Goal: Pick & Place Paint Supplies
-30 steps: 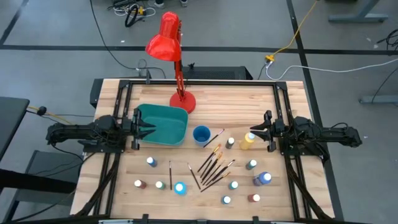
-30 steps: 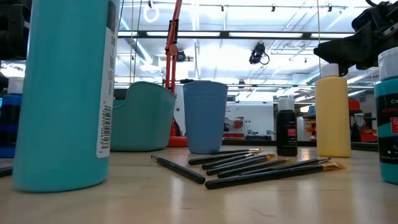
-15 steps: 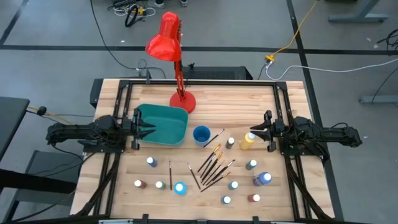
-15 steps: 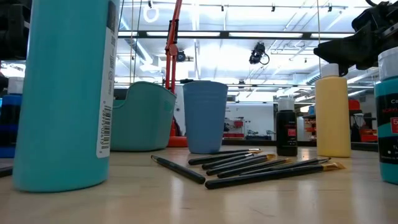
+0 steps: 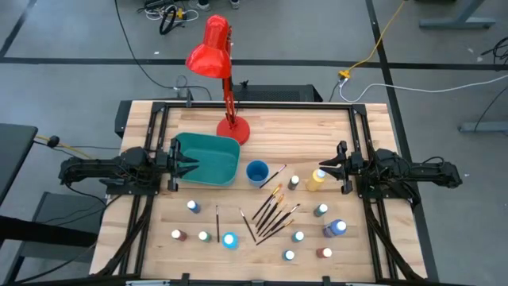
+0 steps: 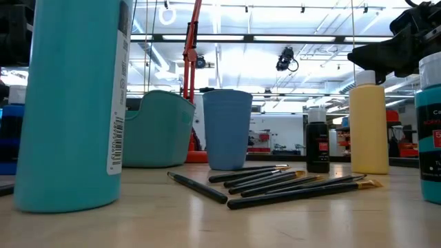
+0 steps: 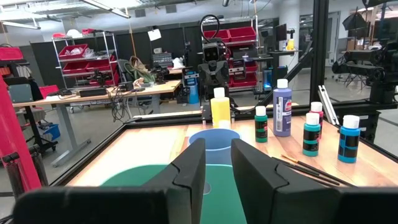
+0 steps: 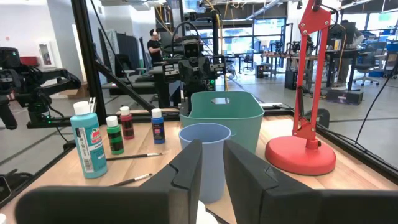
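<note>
Small white-capped paint bottles stand upright on the wooden table, some at the near left [image 5: 194,206] and others at the near right [image 5: 321,210]. A taller yellow bottle [image 5: 316,179] stands just before my right gripper [image 5: 321,168]. Several thin dark brushes [image 5: 274,210] lie flat in a loose fan at the table's middle. My left gripper [image 5: 195,163] hangs over the left rim of the teal bin [image 5: 208,157]. Both grippers are empty, with their fingers a narrow gap apart in the wrist views: the left [image 7: 218,155] and the right [image 8: 213,158].
A small blue cup [image 5: 256,171] stands between the bin and the yellow bottle. A red desk lamp stands by its base [image 5: 233,129] at the far middle, its head over the far edge. A black frame rail [image 5: 254,105] runs round the table's edges.
</note>
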Motion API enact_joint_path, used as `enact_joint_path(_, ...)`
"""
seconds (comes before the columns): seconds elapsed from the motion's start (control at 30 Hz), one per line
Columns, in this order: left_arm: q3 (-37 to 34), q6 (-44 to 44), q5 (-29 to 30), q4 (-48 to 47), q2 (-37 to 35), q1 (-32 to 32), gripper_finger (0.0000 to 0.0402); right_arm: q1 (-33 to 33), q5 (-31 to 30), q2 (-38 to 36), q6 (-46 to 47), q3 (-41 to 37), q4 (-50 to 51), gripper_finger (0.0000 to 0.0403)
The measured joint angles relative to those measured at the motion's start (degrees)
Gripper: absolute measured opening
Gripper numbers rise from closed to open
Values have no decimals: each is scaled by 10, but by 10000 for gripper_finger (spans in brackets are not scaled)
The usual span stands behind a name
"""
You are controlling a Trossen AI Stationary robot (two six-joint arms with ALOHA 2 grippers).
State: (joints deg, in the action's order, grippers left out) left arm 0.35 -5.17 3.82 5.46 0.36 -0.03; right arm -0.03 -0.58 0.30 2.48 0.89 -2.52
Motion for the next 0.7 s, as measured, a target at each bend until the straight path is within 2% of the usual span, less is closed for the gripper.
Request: enact_joint_path(0.7,0,0,0,11,0,0,88,0,0,0,0,0,0,78)
